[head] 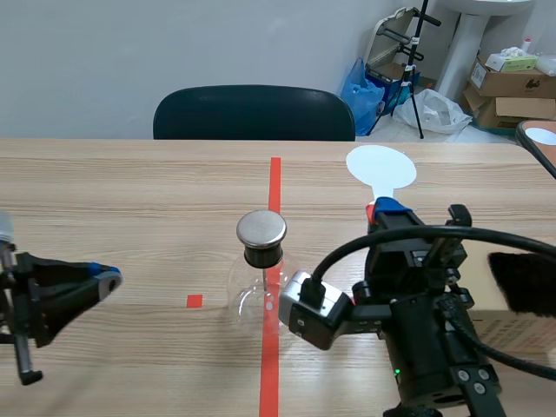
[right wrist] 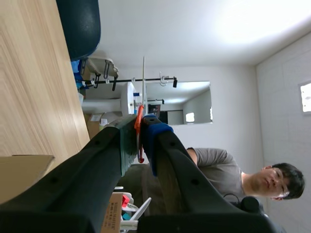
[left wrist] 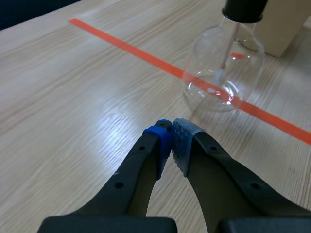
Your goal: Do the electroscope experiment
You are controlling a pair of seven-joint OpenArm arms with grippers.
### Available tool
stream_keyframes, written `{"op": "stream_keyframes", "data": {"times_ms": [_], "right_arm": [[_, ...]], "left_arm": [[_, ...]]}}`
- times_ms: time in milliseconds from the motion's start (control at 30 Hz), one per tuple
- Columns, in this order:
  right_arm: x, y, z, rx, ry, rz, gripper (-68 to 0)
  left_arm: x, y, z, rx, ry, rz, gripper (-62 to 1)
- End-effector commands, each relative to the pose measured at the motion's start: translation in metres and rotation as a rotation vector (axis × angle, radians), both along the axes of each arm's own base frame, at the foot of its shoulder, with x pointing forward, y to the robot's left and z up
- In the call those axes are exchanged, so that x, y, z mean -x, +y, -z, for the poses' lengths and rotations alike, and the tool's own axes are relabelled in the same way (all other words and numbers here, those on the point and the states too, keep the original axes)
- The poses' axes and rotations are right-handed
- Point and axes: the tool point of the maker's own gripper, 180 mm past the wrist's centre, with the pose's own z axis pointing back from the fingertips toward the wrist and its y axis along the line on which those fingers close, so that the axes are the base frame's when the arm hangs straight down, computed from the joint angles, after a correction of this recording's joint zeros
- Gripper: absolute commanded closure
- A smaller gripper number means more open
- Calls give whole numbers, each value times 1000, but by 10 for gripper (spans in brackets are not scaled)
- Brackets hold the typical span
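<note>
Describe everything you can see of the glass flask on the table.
The flask is round, of clear glass, with a black stopper and a flat metal disc on top; a thin rod hangs inside. It stands upright on the table, over the red tape line. The shut left gripper lies apart from it.

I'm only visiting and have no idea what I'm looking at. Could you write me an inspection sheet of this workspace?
Surface: wooden table with orange-red tape marks.
Job's things: electroscope, a glass flask with a black stopper and a metal cap, standing on the tape line; white paddle held in the right gripper.
Clutter: black furry piece by a cardboard box.
Grippers: left gripper shut on nothing, short of the flask; right gripper shut on the paddle's handle.
Cables: black cables loop over the right arm.
Surroundings: dark chair, boxes, blue bag, a person nearby.
</note>
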Motion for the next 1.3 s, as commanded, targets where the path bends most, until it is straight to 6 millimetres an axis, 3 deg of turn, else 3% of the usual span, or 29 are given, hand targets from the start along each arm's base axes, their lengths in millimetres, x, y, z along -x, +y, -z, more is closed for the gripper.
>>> {"op": "stream_keyframes", "data": {"times_ms": [0,267,533,1267], "right_arm": [[-4,-2,-6,5,-27,-1,-11],[0,7,2,3,4,-12,-11],[3,9,7,8,27,-16,-11],[6,9,9,9,34,-20,-11]], "left_arm": [[-8,-16,-10,56,-42,14,-37],[0,-61,21,59,-34,138,-39],[4,-84,32,52,-42,207,-39],[1,-90,38,18,-52,198,-40]]}}
